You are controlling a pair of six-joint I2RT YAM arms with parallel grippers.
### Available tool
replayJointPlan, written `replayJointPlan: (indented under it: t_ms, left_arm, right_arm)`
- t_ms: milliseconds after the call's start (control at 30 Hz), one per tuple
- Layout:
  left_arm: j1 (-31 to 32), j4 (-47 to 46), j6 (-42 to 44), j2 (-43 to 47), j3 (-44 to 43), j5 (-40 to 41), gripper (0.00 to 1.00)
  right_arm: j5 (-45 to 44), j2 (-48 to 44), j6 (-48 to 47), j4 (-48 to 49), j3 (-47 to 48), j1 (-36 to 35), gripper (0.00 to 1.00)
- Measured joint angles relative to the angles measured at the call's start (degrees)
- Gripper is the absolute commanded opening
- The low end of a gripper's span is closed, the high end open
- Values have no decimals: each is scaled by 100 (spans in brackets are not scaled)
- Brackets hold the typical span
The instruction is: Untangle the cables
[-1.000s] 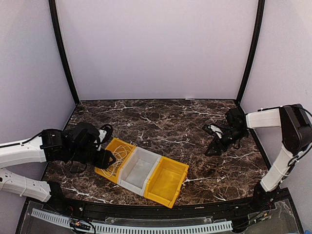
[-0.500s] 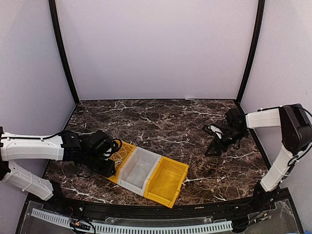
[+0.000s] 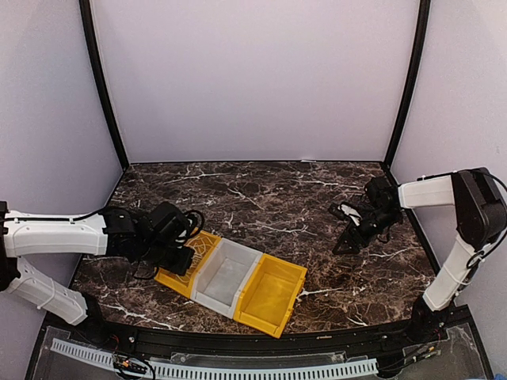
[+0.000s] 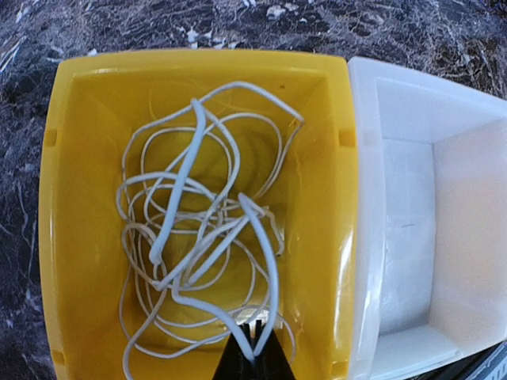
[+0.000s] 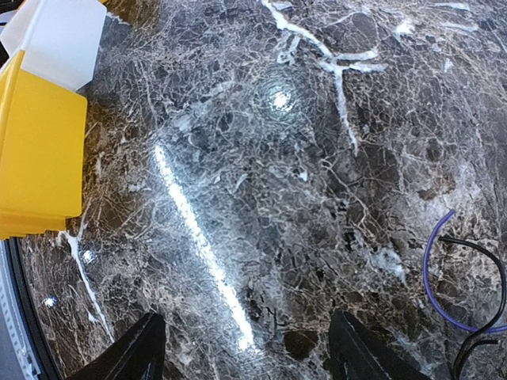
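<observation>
- Sight of the cables point(image 4: 198, 237) from above is mostly blocked by my left arm point(image 3: 71, 236).
- They lie in the yellow bin point(image 4: 63, 198); my left gripper point(image 4: 253, 355), barely in frame, pinches one white strand.
- My right gripper point(image 5: 249, 356) gapes over the table point(image 5: 277, 198), well apart.

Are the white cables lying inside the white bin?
No, the white cables lie in the yellow bin, beside the white bin.

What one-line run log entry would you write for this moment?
left tool: shut on white cables in yellow bin | cables: tangled | right tool: open above table
</observation>
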State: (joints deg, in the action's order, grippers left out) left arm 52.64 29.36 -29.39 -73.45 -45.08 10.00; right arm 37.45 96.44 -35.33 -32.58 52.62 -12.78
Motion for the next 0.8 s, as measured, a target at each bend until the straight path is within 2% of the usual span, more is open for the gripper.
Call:
replayJointPlan:
  t_ms: [200,400,467,500,567,600,733,800]
  left_arm:
    - [-35,-761,140,-221,197,125,0]
    - [-37,-868,133,-391,350,35,0]
    - [-37,-852,133,-286,350,39,10]
    - [-37,-791,133,-219,332,57,19]
    - [-37,-702,153,-114,286,85,31]
    - [-37,-601,120,-66,219,118,33]
    - [-42,-269,98,122,-103,179,47]
    - [-42,-118,98,247,-240,170,50]
  right_arm:
    - [7,-11,-2,-50,13,0,74]
    - [-9,-474,26,-308,442,2,78]
    - [-70,-730,72,-310,660,24,81]
    - [-116,-831,96,-310,754,44,84]
    - [-212,-1051,190,-291,966,129,94]
    - [-286,-1152,256,-254,1049,201,98]
    - [-619,-1416,459,17,1283,704,99]
    - [-807,-1421,466,85,1351,962,99]
